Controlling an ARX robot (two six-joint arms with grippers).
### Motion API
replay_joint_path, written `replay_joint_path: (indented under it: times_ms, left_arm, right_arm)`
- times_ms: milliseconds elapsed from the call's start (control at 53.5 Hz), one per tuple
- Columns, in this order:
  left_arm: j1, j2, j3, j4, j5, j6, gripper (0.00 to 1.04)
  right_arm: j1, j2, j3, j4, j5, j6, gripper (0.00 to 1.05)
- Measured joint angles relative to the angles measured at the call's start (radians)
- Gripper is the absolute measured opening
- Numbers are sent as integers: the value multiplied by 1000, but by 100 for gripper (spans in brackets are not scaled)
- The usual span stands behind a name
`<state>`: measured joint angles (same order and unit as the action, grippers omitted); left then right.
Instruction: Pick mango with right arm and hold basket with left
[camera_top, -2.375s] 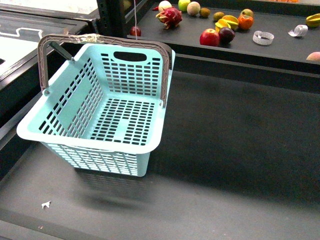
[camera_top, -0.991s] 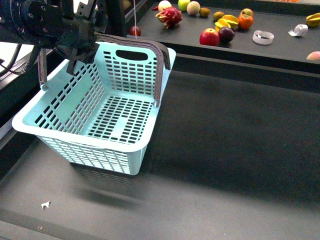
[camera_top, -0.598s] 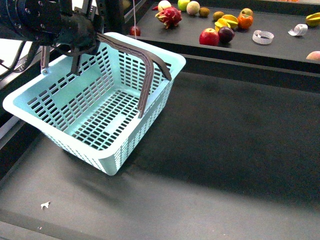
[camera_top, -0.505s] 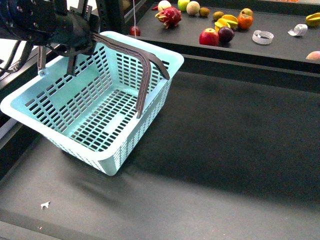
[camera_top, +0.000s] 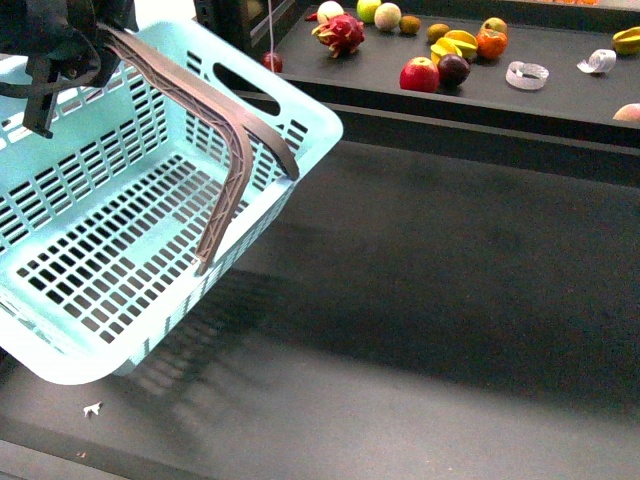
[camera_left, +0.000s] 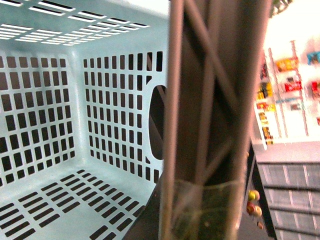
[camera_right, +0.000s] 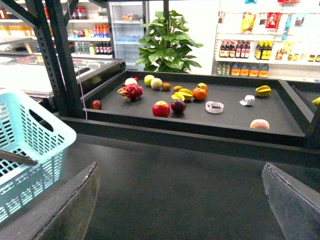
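The pale mint-blue basket hangs tilted off the counter at the left, close to the camera. My left gripper is shut on its grey-brown taped handle, which fills the left wrist view beside the slotted wall. A small yellow-orange fruit that I take for the mango lies on the raised back shelf, right behind the round orange. In the right wrist view, the mango is far ahead of my right gripper, which is open and empty over the dark counter. The basket's corner shows there too.
The back shelf also carries a dragon fruit, a red apple, a dark plum, curved yellow pieces, two tape rolls and a peach. A raised ledge separates it from the dark counter.
The left arm has come in and closed on the handle. The basket has risen off the counter, tilted, and swung left and nearer the camera.
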<state>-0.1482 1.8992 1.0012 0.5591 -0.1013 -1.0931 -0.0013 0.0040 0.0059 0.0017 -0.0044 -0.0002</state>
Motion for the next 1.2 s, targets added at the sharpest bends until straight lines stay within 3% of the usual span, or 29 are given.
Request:
replay_joint_path:
  times_ms: [187,355,711,1197]
  left_arm:
    - [-74,-90,-109,71,55,134,6]
    - [-193,-126,-204,175,80,312,6]
    - [-348,-121,-191,246,158,466,6]
    - [-411,-59,-158,248,208,591,6]
  right_arm:
    - [0,0,0,0,0,0,96]
    - [0,0,0,0,0,0,96]
    - [0,0,0,0,0,0,96]
    - [0,0,0,0,0,0,96]
